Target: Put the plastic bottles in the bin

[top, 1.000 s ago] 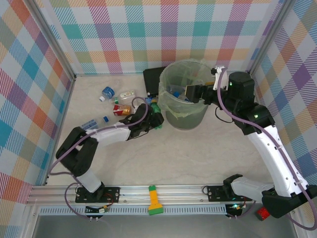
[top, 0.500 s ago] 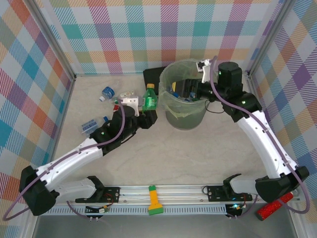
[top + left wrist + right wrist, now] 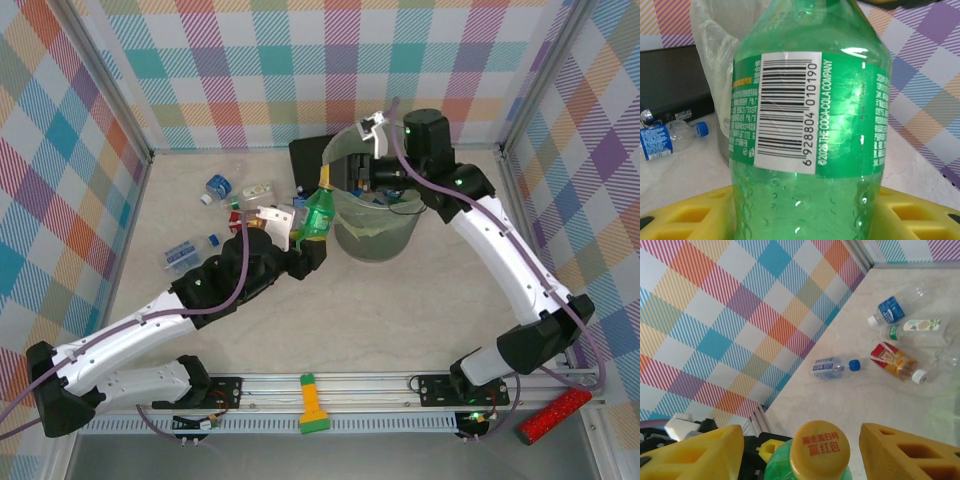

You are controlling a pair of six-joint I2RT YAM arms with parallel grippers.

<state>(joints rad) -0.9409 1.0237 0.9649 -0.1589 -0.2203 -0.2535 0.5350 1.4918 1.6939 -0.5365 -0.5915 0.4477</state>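
Looking down from above, the pale marbled table [image 3: 400,300] sits inside plaid walls [image 3: 300,70], and the green bottle [image 3: 318,212] hangs tilted at the bin's [image 3: 350,235] left rim. On the left wrist view, the left fingers [image 3: 920,215] clamp that bottle, with a black slab [image 3: 670,75] behind. On the right wrist view, the right fingers [image 3: 905,450] stand apart, gripping nothing, above its yellow cap [image 3: 821,447]; loose bottles [image 3: 832,366] lie on the table.

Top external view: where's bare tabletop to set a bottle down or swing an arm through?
Free: the cream tabletop between the round grey-green bin and the near metal rail, and the far-left corner. Crowded: left of the bin, where loose plastic bottles lie.
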